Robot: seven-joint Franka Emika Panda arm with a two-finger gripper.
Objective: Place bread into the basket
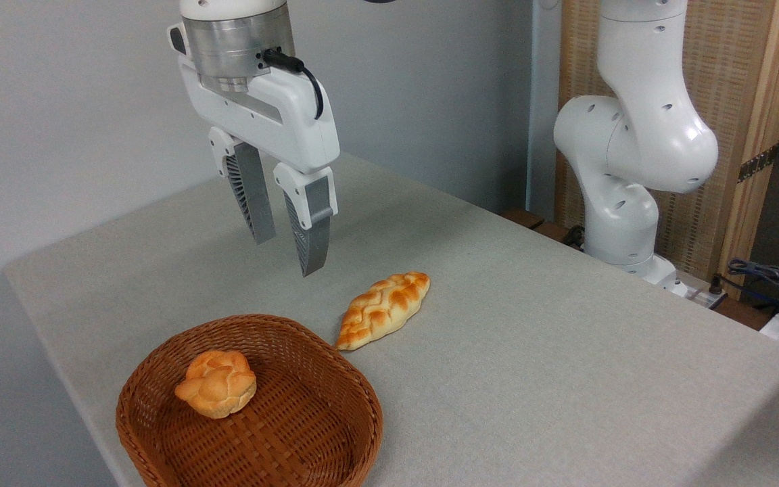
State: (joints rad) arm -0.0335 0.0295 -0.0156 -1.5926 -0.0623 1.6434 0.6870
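Golden braided bread [384, 310] lies on table [565, 352] just beside basket [356, 379], not in yet; gripper [289, 252] hovers above w/ fingers spread, empty — pick & drop left.

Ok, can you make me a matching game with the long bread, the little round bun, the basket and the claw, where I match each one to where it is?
Things:
1. long braided bread
2. small round bun
3. basket
4. claw

Places:
A. up in the air, open and empty
B. inside the basket
C. lying on the grey table, just outside the basket's rim
D. standing at the near corner of the table

Pairs: 1-C, 2-B, 3-D, 4-A
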